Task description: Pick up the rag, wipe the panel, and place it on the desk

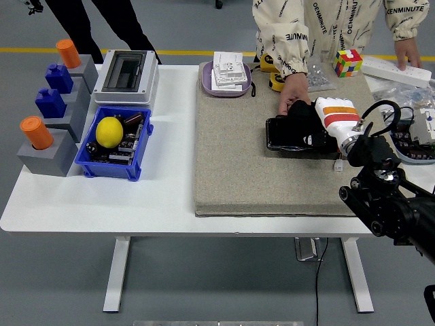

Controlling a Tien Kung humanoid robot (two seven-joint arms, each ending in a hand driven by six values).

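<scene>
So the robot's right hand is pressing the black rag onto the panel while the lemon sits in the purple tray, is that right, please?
Not quite. The head view shows the lemon in the blue bin at the left, not in the purple tray, which holds white switch plates. The rest holds: the right hand presses the black rag onto the panel.

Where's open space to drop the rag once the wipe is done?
The grey mat lies bare left of the panel and along its near edge; bare white table sits between mat and blue bin. Around the right hand and person's hand it is crowded.
</scene>
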